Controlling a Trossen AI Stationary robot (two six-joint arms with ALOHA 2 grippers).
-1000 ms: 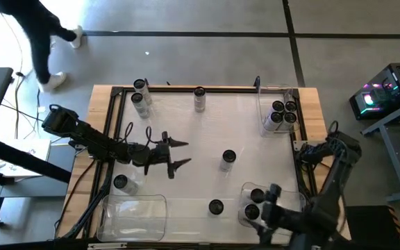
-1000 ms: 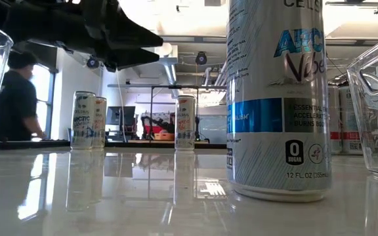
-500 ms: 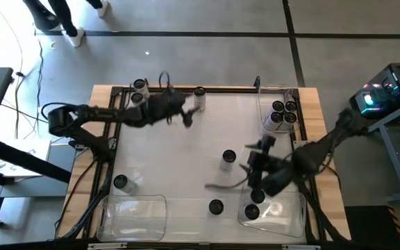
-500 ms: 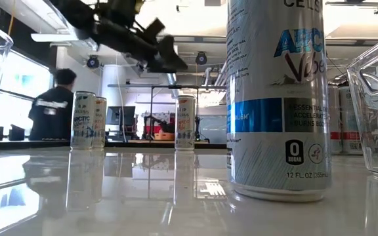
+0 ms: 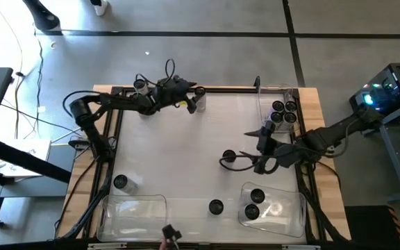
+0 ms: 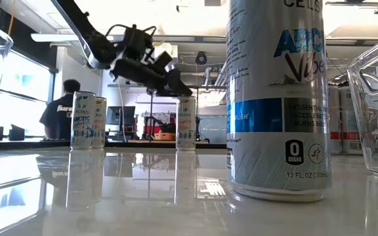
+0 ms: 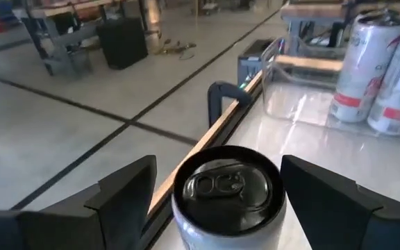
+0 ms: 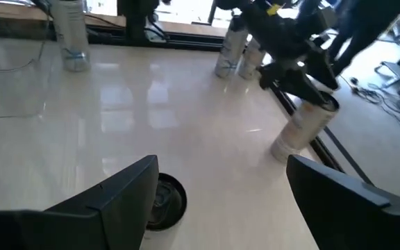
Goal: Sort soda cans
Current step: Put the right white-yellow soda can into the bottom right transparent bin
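A white table (image 5: 186, 149) seen from above holds slim soda cans and clear plastic bins. Two dark robot arms reach over it.

The left gripper (image 5: 192, 97) is at the table's far edge, its jaws apart on either side of one upright can (image 5: 199, 98), not closed on it. The left wrist view shows that can's dark top (image 7: 228, 187) between the two spread fingers (image 7: 127, 191).

The right gripper (image 5: 245, 161) is near the middle of the table, toward the right edge, jaws apart, with a second can (image 5: 228, 158) just in front of its fingers. In the right wrist view this can (image 8: 164, 201) sits low beside the open fingers.

Cans counted from above: twelve.
- Two at the far left corner (image 5: 139, 86).
- One at the left gripper.
- One at the right gripper.
- Four in the bin at the far right corner (image 5: 281, 114).
- Two in the bin at the near right corner (image 5: 255, 205).
- One at the near edge (image 5: 216, 207).
- One near the left edge (image 5: 120, 182).

A third bin (image 5: 134, 215) lies at the near left corner.
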